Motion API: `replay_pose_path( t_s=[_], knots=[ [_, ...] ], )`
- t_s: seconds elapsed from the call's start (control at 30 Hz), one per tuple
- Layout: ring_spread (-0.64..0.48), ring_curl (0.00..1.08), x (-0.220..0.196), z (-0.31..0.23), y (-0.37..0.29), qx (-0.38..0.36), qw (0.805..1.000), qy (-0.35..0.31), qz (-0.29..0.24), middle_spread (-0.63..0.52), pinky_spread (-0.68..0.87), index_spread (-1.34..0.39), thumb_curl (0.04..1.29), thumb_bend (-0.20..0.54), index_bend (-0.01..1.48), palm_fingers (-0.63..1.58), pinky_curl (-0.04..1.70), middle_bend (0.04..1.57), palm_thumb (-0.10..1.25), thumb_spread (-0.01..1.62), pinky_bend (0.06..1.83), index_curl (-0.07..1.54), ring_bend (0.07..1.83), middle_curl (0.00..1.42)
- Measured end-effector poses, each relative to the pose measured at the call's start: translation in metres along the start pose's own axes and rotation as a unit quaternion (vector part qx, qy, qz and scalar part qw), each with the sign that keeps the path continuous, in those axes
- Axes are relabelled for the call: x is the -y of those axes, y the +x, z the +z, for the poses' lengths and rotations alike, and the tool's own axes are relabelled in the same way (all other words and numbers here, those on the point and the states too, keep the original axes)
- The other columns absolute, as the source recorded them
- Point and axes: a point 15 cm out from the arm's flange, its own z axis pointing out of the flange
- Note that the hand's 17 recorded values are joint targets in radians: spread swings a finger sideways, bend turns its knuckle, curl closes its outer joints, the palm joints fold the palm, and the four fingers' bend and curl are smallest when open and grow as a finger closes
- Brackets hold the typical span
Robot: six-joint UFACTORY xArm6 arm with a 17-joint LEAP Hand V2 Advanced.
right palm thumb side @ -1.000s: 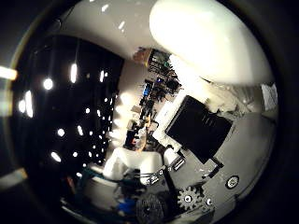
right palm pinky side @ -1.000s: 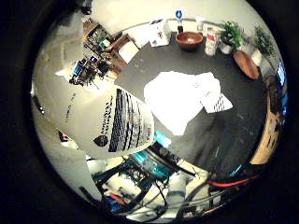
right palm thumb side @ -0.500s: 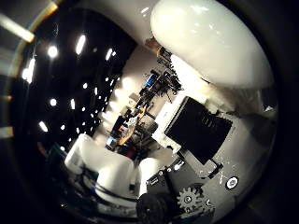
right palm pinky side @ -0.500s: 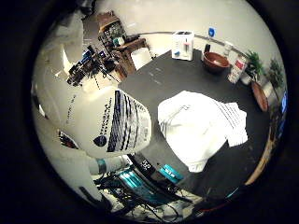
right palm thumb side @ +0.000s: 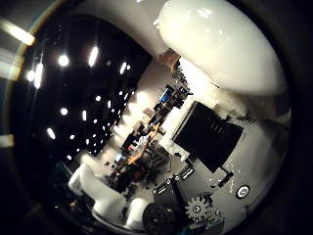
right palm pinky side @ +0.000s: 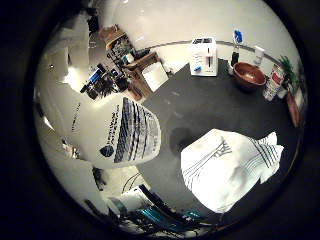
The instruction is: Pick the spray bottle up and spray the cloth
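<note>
A white spray bottle (right palm pinky side: 108, 125) with a dark printed label lies close against my palm in the right little finger side palm view, held above the dark table (right palm pinky side: 190, 110). Its white rounded body also fills much of the right thumb side palm view (right palm thumb side: 220, 49). My right hand (right palm thumb side: 207, 147) is curled round the bottle, with its black and white parts pressed against it. A white cloth (right palm pinky side: 236, 170) with dark stripes lies crumpled on the table, below and beside the bottle.
At the table's far edge stand a white appliance (right palm pinky side: 203, 55), a brown bowl (right palm pinky side: 248, 76) and a green plant (right palm pinky side: 291, 72). Cluttered wooden shelves and desks (right palm pinky side: 125, 70) stand beyond the table. The thumb side view shows a dark ceiling with lights (right palm thumb side: 68, 88).
The whole picture has shifted, so the hand and camera have turned; the cloth now sits nearer the view's edge. The bottle stays in the same place against the palm.
</note>
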Motion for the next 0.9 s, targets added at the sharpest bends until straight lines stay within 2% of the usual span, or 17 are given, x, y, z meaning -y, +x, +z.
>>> replay_pose_path(
  t_s=[0.23,0.43,0.8,0.9],
  knots=[
    [-0.21,0.63,0.004,0.02,0.061,0.028,0.999,0.005,0.023,-0.18,-0.33,-0.23,1.12,-0.007,1.22,1.21,0.61,1.32,0.95,1.05,1.31,0.65,1.42,0.78],
    [-0.2,0.62,-0.015,0.037,0.102,0.026,0.999,-0.005,0.044,-0.18,-0.33,-0.23,1.11,-0.007,1.21,1.22,0.61,1.32,0.94,1.06,1.3,0.65,1.43,0.78],
    [-0.21,0.62,-0.033,0.074,0.128,0.029,0.998,-0.026,0.051,-0.18,-0.33,-0.23,1.12,-0.006,1.22,1.2,0.61,1.32,0.95,1.06,1.3,0.65,1.42,0.78],
    [-0.21,0.61,-0.032,0.076,0.127,0.031,0.998,-0.025,0.054,-0.18,-0.34,-0.24,1.09,-0.027,1.21,1.2,0.6,1.31,0.87,1.06,1.3,0.65,1.39,0.77]
  ],
)
